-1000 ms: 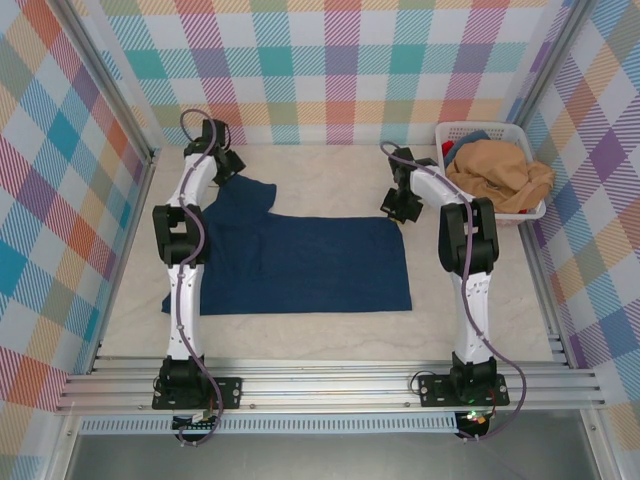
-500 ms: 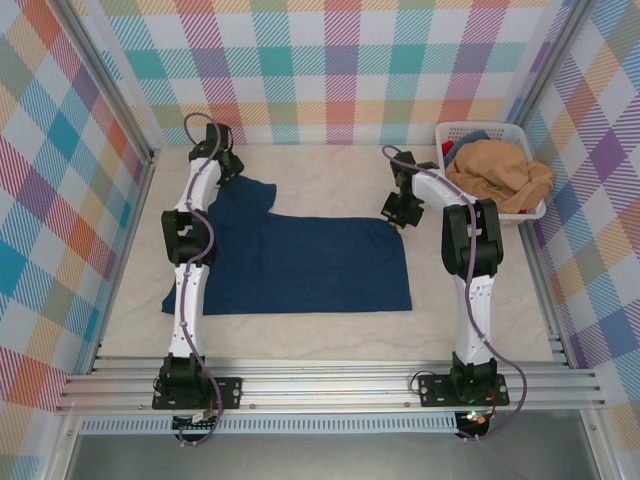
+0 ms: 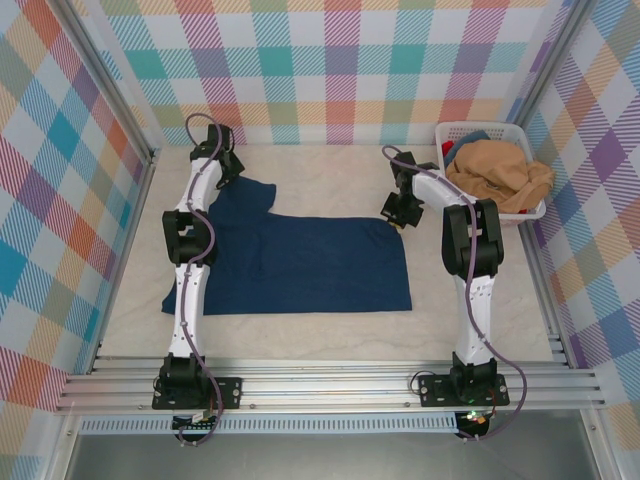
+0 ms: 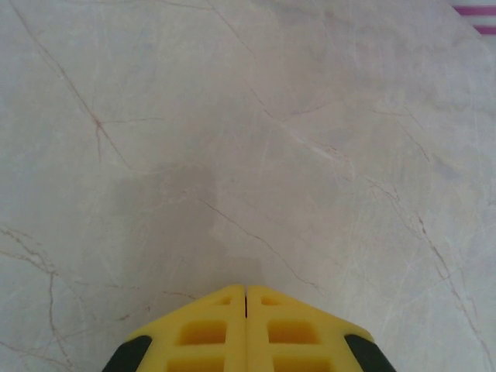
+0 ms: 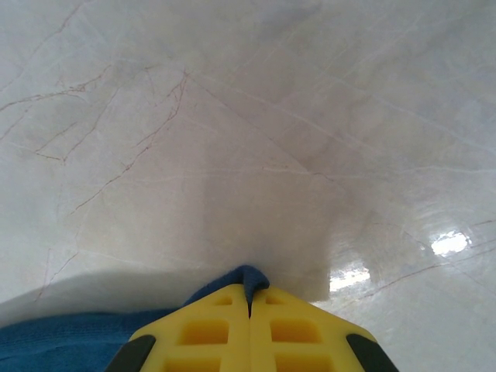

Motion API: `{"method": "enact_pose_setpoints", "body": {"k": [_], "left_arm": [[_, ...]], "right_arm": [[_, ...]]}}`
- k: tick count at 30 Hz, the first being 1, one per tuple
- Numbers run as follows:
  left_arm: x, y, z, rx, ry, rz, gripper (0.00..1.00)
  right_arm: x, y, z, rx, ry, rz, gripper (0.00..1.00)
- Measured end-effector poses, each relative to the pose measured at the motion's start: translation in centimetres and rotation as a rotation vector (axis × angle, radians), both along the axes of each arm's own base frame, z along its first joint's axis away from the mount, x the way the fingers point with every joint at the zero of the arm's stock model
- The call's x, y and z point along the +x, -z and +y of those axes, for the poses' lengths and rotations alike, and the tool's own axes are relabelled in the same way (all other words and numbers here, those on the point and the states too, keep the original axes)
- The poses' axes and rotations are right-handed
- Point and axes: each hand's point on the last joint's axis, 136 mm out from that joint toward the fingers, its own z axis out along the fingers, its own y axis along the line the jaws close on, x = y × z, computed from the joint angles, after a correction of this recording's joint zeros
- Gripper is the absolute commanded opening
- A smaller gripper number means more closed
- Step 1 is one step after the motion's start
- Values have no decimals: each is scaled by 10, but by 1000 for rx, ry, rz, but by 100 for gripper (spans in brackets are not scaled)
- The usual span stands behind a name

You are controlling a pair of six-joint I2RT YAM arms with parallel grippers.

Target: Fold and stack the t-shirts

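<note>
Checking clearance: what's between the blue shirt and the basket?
Bare table, crossed by the right arm, as seen in the top view.

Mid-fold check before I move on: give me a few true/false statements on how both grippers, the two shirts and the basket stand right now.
1. The fingers of the right gripper are closed on an edge of the navy t-shirt. True.
2. The tan-orange t-shirt lies flat on the table. False: it sits bunched in the white basket at the far right corner.
3. The fingers of the left gripper stand wide open. False: they are pressed together, with bare table ahead of them in the left wrist view.
4. The navy t-shirt lies spread on the table, reaching from one arm to the other. True.
</note>
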Motion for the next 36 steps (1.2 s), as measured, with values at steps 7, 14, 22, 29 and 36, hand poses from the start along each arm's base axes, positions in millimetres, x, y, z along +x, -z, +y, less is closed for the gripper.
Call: {"method": "enact_pose_setpoints", "body": {"k": [7,14,22,29,36], "left_arm": [[1,-7,-8,35,26,-8,0],[0,-73,-21,87,108,-87,0],[-46,-147,-22,130,148,-115,0],[-129,-149,-21,105,154,-45,0],[-192,-152,-18,104,158,-5,0]], "right_arm": [[2,-6,2,11,-9,-18,0],[5,-28,5,31,-36,-76,0],[-3,-59,9,77,-69,-138,0],[-12,-61,16,120,-90,-123,0],[-38,-59,15,141,-98,-83,0]]}}
